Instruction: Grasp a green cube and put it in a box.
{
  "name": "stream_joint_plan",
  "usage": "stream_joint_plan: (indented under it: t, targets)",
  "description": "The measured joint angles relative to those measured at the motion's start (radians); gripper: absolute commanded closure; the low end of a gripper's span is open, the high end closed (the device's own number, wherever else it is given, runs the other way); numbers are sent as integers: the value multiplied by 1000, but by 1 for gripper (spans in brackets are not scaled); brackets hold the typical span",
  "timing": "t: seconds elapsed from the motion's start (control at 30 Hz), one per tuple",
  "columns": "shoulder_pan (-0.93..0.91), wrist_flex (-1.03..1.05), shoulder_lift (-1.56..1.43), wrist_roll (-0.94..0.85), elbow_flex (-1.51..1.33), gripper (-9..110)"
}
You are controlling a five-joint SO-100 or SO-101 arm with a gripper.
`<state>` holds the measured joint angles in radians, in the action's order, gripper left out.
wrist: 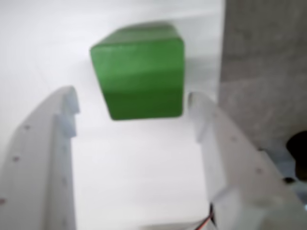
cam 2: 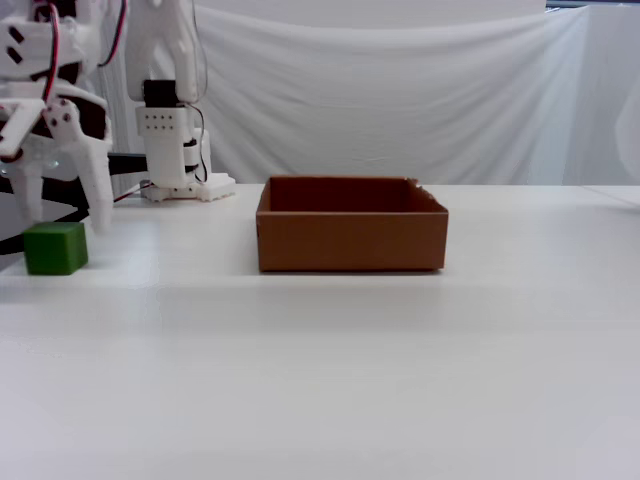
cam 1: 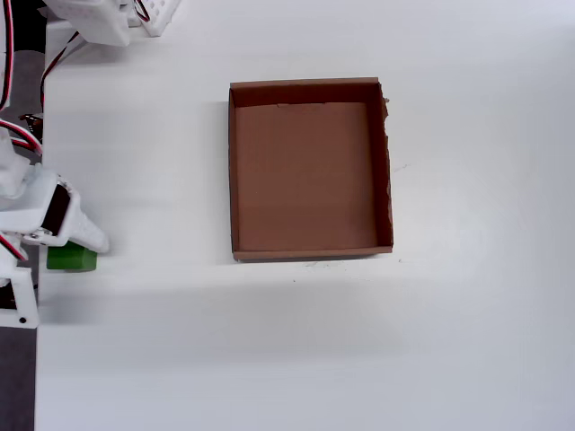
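In the wrist view, the tool (wrist: 132,103) stands wide open, its two white plastic fingers (wrist: 45,158) reaching up from the lower corners with a broad gap between them. It holds nothing. The green cube (wrist: 139,72) sits on the white table (wrist: 139,177) just beyond the fingertips, centred on the gap; the right fingertip comes close to the cube's lower right corner, though the blur hides whether they touch. The cube is a matte solid with softly rounded edges. To the right, a grey speckled surface (wrist: 264,67) runs beside the table edge.

In the overhead view, the tool (cam 1: 63,238) is at the far left edge of the table (cam 1: 269,350), and its white body covers the upper part of the green cube (cam 1: 74,259), which peeks out below it. The box (cam 1: 310,169) lies well apart to the right: a shallow brown cardboard tray with low walls and a ragged right edge, empty inside.

In the fixed view, the tool (cam 2: 62,220) hangs over the green cube (cam 2: 55,248), fingers (cam 2: 95,190) spread to either side and pointing down, the tips near the cube's top. The cube rests on the table (cam 2: 330,370) at the far left, well apart from the box (cam 2: 350,238). White cloth (cam 2: 400,90) drapes behind.
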<state>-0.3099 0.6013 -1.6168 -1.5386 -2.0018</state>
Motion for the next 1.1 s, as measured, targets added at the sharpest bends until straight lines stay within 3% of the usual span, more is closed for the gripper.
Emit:
stream_joint_plan:
  t: [1.1]
  targets:
    - [-8, 25, 114, -17, 98, 82]
